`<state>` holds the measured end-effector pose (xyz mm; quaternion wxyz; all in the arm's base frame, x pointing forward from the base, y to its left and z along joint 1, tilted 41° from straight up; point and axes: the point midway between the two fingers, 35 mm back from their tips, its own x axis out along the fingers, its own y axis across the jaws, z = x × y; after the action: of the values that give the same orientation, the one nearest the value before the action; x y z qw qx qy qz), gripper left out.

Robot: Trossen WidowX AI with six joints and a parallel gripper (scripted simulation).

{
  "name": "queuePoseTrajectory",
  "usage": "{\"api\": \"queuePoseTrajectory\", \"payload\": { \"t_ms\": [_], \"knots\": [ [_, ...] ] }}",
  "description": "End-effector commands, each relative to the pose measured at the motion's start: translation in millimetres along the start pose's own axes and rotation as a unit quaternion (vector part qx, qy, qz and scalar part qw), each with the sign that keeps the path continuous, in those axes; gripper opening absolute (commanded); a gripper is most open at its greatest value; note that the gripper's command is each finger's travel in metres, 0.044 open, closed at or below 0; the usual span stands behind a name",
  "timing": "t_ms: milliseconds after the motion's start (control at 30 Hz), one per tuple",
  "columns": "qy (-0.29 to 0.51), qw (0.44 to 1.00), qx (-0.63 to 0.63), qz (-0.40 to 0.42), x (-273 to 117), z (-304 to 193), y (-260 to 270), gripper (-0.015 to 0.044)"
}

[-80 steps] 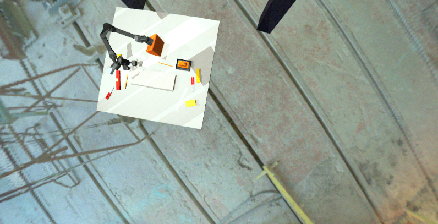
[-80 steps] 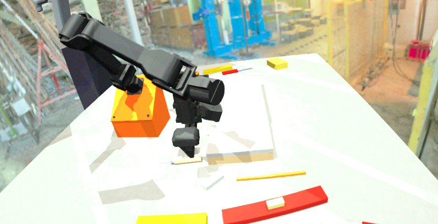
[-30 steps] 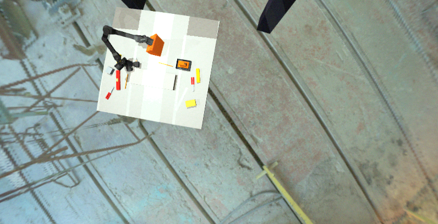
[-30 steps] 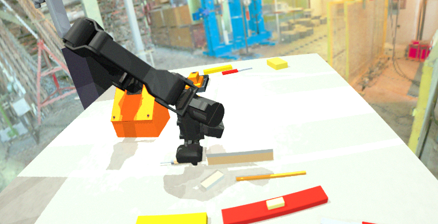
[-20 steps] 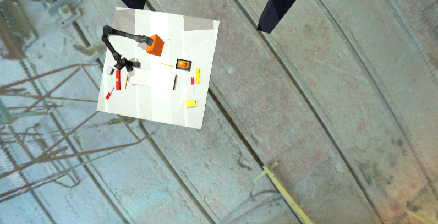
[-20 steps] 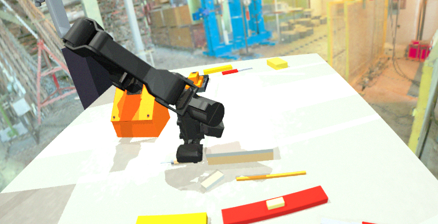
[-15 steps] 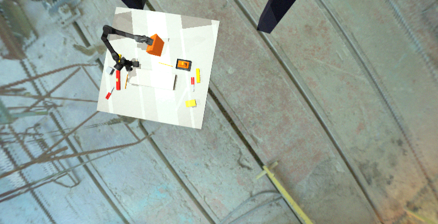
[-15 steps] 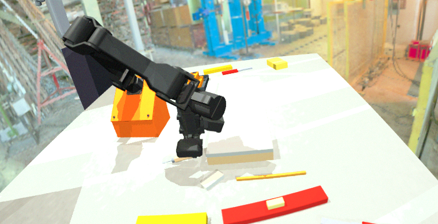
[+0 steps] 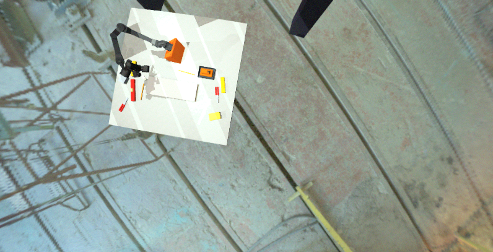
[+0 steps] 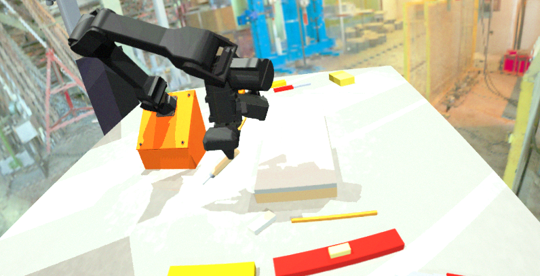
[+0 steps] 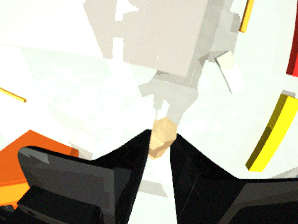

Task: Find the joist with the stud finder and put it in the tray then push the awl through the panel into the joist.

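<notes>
My gripper point(image 10: 230, 154) point(image 11: 161, 136) is shut on the awl's wooden handle. The awl point(image 10: 221, 166) point(image 11: 164, 132) is held above the table, tilted, with its thin metal tip pointing down and to the left in the exterior view. It hangs between the orange box and the near end of the pale floor panel point(image 9: 172, 91) point(image 10: 298, 178) point(image 11: 170, 30). The orange stud finder point(image 9: 205, 72) lies in the dark-rimmed tray point(image 9: 199, 72). In the exterior view the arm mostly hides the tray. The awl's tip is hidden in the wrist view.
An orange box point(image 9: 174, 52) point(image 10: 166, 159) stands left of the awl. Near the panel's near end lie a small white block point(image 10: 260, 224), a pencil point(image 10: 334, 216) and a red level point(image 9: 133, 93) point(image 10: 302, 262). A red screwdriver point(image 9: 217, 95) and yellow block point(image 9: 214, 116) lie beyond the far end.
</notes>
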<state>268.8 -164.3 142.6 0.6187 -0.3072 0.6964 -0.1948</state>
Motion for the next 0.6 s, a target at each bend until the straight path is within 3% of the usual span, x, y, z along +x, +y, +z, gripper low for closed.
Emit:
{"api": "queuePoseTrajectory", "payload": {
  "t_ms": [0,567],
  "knots": [
    [0.0,1.0,0.004,-0.003,-6.8,-2.7,-2.1,0.0],
    [-0.232,0.972,0.035,-0.007,-31.3,62.3,35.9,0.0]
  ]
}}
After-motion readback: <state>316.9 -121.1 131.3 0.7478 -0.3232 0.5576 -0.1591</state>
